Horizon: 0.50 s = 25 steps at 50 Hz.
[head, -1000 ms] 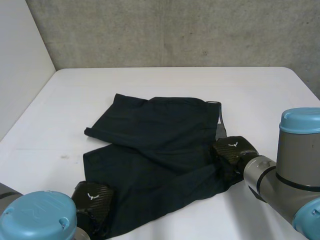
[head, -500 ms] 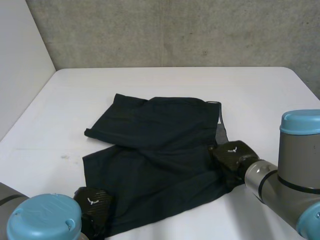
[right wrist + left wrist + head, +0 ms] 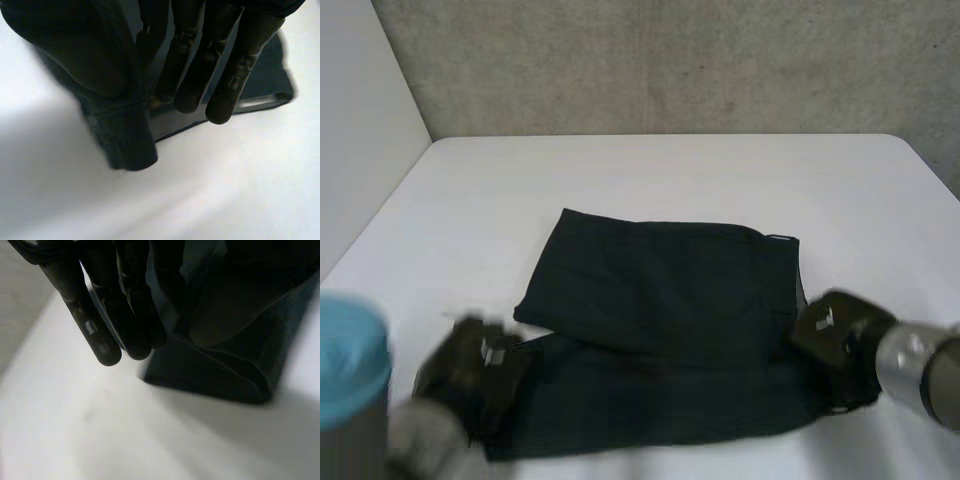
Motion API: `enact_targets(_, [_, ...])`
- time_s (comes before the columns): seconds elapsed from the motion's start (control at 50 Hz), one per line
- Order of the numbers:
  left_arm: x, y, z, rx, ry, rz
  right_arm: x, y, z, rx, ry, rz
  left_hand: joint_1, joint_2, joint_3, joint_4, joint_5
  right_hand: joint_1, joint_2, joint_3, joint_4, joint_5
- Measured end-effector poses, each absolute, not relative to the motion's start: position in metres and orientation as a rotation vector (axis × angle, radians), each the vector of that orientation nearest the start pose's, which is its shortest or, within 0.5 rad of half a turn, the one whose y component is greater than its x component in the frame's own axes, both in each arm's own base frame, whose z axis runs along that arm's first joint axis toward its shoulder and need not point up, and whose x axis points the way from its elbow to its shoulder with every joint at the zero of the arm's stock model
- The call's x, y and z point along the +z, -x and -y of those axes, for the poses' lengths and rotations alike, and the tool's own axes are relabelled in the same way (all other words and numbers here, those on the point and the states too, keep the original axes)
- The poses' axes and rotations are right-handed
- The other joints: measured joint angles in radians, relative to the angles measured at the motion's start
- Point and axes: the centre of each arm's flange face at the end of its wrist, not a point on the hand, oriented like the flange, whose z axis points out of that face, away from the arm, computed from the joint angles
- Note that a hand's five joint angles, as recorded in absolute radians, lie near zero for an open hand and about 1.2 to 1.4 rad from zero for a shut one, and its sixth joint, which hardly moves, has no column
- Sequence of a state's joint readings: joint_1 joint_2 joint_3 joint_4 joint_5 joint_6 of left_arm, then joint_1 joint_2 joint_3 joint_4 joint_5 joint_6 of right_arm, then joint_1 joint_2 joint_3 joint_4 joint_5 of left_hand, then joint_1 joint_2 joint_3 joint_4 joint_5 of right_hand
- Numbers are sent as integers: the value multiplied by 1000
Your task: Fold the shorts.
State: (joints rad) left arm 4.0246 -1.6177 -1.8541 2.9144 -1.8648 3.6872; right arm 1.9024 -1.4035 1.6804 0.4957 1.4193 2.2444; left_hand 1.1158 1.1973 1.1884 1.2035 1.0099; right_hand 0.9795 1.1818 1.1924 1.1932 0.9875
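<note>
The dark shorts (image 3: 660, 310) lie on the white desk (image 3: 670, 170), right between the two hands. One part of them is folded over on top of the other part.

The left hand (image 3: 470, 365) is at the corner of the shorts closest to the robot on its own side. From its wrist you can see its fingers (image 3: 125, 315) reaching out almost straight. A bunched fold of the shorts (image 3: 225, 365) sits beside them, over the thumb side. This hand is pinching the cloth.

The right hand (image 3: 835, 330) is at the other end of the shorts, on the side edge. From its wrist you can see its fingers (image 3: 200, 65) pointing down. A thick bit of the shorts (image 3: 115, 120) hangs over the thumb side, next to the fingertips. This hand is holding the cloth too.

Mostly bare desk lies beyond each hand's fingertips.
</note>
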Motion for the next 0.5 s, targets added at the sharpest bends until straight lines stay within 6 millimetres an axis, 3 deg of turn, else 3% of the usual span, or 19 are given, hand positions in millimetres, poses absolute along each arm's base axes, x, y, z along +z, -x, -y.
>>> enact_targets(0.06, [212,256,166,-1586,-1219,-2149,209,-231,218,-1355,1668,-2387,0,0,0,0,1,0,0,0,0,1])
enact_targets(0.08, [212,256,166,-1586,-1219,-2149,209,-231,218,-1355,1668,-2387,0,0,0,0,1,0,0,0,0,1])
enact_targets(0.12, [213,275,204,-1691,-1157,-2079,207,-240,241,-1438,1594,-2397,0,0,1,0,1,0,0,0,0,1])
enact_targets(0.16, [212,283,217,-1726,-1138,-2050,207,-243,248,-1469,1576,-2397,0,0,1,0,1,0,0,0,0,2])
enact_targets(0.18, [208,299,243,-1779,-1112,-1993,204,-251,265,-1551,1542,-2392,0,0,1,0,1,0,0,0,0,2])
enact_targets(0.2, [205,306,254,-1798,-1104,-1966,203,-255,275,-1601,1527,-2386,0,0,1,0,1,0,0,0,0,2])
enact_targets(0.28, [190,329,291,-1834,-1087,-1880,197,-267,301,-1752,1493,-2355,2,1,1,0,1,0,0,0,0,2])
enact_targets(0.32, [188,333,297,-1837,-1084,-1867,195,-271,308,-1794,1485,-2344,2,1,1,0,1,0,0,0,0,2])
enact_targets(0.36, [174,347,325,-1850,-1060,-1814,185,-282,333,-1941,1456,-2295,2,1,1,0,1,0,0,0,0,2])
enact_targets(0.38, [174,347,325,-1850,-1060,-1814,185,-282,333,-1941,1456,-2295,2,1,1,0,1,0,0,0,0,2])
enact_targets(0.46, [158,354,364,-1873,-990,-1769,164,-296,362,-2100,1441,-2206,3,1,1,0,1,0,0,0,0,2])
enact_targets(0.5, [155,355,370,-1881,-976,-1765,154,-301,371,-2147,1445,-2169,3,1,1,0,1,0,0,0,0,2])
